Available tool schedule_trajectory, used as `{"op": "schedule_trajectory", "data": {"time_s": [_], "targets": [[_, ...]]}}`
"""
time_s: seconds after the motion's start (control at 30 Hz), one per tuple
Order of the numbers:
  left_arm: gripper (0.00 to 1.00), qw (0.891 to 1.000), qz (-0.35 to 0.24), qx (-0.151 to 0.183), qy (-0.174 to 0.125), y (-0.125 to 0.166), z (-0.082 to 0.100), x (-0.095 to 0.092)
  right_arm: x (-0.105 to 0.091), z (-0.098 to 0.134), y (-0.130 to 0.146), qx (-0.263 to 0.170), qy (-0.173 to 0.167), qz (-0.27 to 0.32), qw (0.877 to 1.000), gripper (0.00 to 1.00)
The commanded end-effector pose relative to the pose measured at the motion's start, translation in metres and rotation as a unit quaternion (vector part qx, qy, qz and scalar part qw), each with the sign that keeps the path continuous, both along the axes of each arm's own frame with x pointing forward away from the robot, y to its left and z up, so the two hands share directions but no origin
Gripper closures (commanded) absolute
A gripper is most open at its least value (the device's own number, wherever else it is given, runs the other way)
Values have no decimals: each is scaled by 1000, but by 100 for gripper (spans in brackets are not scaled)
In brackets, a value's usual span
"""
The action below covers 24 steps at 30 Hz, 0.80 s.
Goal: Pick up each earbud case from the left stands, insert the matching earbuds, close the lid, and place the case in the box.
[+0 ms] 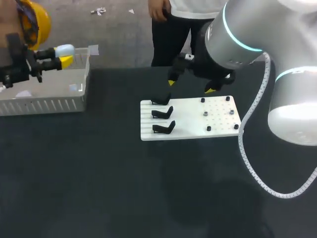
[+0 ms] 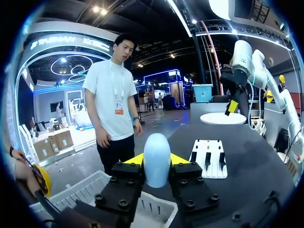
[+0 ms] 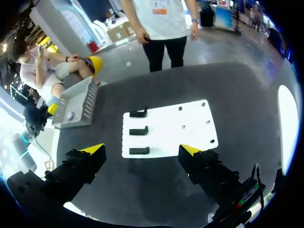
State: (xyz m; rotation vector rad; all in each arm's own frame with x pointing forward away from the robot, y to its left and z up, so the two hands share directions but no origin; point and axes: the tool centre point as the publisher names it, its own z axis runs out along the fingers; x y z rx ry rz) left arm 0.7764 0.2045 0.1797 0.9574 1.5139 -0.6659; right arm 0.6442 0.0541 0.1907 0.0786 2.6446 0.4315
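Over the box (image 1: 49, 105) at far left, my left claw (image 2: 156, 160) grips the pale blue earbud case (image 2: 156, 147); my right claw (image 1: 190, 87) hangs open above the white stand board (image 1: 190, 119)

I count one white board (image 1: 188, 121). On its left half stand three black stands (image 1: 162, 114), in one column. On its right half sit six small dark pieces (image 1: 205, 113), in two columns of three; I cannot tell what they are. Well left of the board there is one box (image 1: 44, 105). I see one case (image 2: 156, 159), pale blue, far left of the board and above the box. I have two grippers: my left gripper (image 1: 64, 55) pinches that one case, and my right gripper (image 1: 190, 87) hangs spread wide over the board's far edge.
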Motion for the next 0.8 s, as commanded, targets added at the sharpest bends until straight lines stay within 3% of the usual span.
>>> {"op": "schedule_trajectory", "data": {"time_s": [0.03, 0.5, 0.77, 0.8], "targets": [[100, 1000, 0, -4, 7, 12, -18, 17, 1, -4, 9, -1, 1, -5, 1000, 0], [100, 998, 22, 12, 63, 45, -70, 54, 0, -16, 22, -3, 14, -19, 1000, 0], [100, 994, 45, 4, 96, 56, -97, 66, 0, -17, 25, -3, 19, -22, 1000, 0], [88, 994, 46, 0, 98, 57, -99, 66, 0, -17, 25, -3, 18, -22, 1000, 0]]}}
